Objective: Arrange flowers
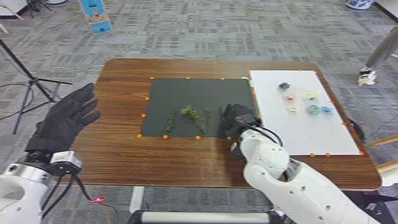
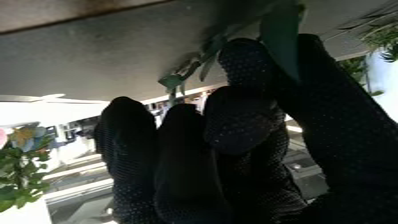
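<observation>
High on the head, we're looking forward and down over the table! The right wrist view goes in close, along the right hand; both share it and some greenery.

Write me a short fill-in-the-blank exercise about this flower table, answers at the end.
1. The hand nearest the green stems is the robot's ____ one.
2. The pink and blue flower heads lie on the sheet coloured ____.
3. The small tabs along the dark sheet are ____.
4. The wooden table is ____.

Missing words: right; white; orange; brown.
</observation>
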You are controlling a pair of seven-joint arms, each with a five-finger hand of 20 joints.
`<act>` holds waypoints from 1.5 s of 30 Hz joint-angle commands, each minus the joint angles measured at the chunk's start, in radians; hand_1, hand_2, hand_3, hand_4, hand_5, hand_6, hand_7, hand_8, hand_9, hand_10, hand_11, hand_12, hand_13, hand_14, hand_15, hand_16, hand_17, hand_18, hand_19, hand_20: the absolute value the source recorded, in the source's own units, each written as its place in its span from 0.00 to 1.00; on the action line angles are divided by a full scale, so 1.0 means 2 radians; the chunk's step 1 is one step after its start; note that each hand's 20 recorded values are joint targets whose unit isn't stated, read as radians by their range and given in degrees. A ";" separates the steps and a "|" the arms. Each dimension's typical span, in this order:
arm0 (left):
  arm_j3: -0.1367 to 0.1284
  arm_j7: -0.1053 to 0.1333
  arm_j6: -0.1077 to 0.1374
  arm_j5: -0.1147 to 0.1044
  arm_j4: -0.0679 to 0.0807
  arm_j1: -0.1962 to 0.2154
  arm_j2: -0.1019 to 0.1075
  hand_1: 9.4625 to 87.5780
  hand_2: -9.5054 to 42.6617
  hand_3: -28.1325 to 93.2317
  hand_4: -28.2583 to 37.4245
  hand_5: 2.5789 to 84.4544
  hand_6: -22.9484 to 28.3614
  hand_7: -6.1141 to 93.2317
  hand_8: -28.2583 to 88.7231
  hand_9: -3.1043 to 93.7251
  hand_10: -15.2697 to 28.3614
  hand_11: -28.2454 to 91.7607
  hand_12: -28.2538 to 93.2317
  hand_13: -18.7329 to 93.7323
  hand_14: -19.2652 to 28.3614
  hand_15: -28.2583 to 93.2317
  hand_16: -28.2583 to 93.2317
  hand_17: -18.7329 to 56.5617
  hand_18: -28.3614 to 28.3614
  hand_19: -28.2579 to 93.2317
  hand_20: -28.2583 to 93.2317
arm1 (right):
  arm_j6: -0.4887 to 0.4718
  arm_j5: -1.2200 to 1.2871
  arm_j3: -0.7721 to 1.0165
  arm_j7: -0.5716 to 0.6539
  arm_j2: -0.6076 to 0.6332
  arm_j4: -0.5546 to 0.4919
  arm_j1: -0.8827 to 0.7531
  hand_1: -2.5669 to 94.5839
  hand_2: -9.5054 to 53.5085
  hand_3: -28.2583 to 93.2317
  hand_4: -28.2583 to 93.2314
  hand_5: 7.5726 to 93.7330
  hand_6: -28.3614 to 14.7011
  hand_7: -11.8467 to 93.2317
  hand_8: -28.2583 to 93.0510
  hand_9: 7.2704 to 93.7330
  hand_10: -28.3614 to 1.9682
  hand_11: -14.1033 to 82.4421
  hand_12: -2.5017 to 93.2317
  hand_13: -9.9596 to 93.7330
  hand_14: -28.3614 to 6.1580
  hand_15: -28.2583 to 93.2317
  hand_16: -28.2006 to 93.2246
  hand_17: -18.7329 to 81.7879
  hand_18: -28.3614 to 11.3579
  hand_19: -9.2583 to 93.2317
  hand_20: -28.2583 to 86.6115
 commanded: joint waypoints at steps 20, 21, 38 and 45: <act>-0.001 -0.003 -0.001 -0.004 -0.001 0.003 -0.003 0.25 0.00 0.73 0.00 0.26 0.48 0.22 0.16 0.20 0.54 0.32 0.38 0.28 0.62 0.32 0.28 0.13 0.76 0.52 0.30 | -0.046 -0.015 -0.002 0.013 0.009 0.032 -0.028 0.44 0.00 0.84 0.00 0.73 0.70 0.63 0.46 0.90 0.70 0.75 0.55 0.89 0.67 0.92 0.66 0.71 0.21 1.00 0.79; -0.001 -0.003 -0.001 -0.003 -0.001 0.004 -0.003 0.25 0.00 0.73 0.00 0.26 0.48 0.22 0.16 0.20 0.54 0.32 0.38 0.28 0.62 0.32 0.28 0.13 0.76 0.52 0.30 | -0.045 -0.013 0.000 0.010 0.008 0.031 -0.028 0.42 0.00 0.84 0.00 0.73 0.70 0.62 0.45 0.90 0.70 0.74 0.54 0.89 0.67 0.91 0.66 0.71 0.21 1.00 0.79; -0.001 -0.002 -0.002 -0.003 -0.001 0.002 -0.003 0.25 0.00 0.73 0.00 0.26 0.48 0.22 0.16 0.20 0.54 0.32 0.38 0.28 0.62 0.32 0.28 0.13 0.76 0.52 0.30 | -0.027 -0.002 0.034 0.000 0.011 -0.024 -0.052 0.27 0.00 0.86 0.00 0.75 0.65 0.64 0.16 0.91 0.69 0.72 0.53 0.89 0.67 0.91 0.65 0.71 0.21 1.00 0.78; -0.001 -0.001 -0.001 -0.004 -0.001 0.003 -0.003 0.25 0.00 0.73 0.00 0.26 0.48 0.22 0.16 0.20 0.54 0.32 0.38 0.28 0.62 0.32 0.28 0.13 0.76 0.52 0.30 | 0.020 -0.013 0.057 -0.003 0.020 -0.033 -0.058 0.26 0.00 0.87 0.00 0.72 0.59 0.41 0.16 0.82 0.59 0.71 0.53 0.83 0.61 0.90 0.66 0.64 0.18 1.00 0.75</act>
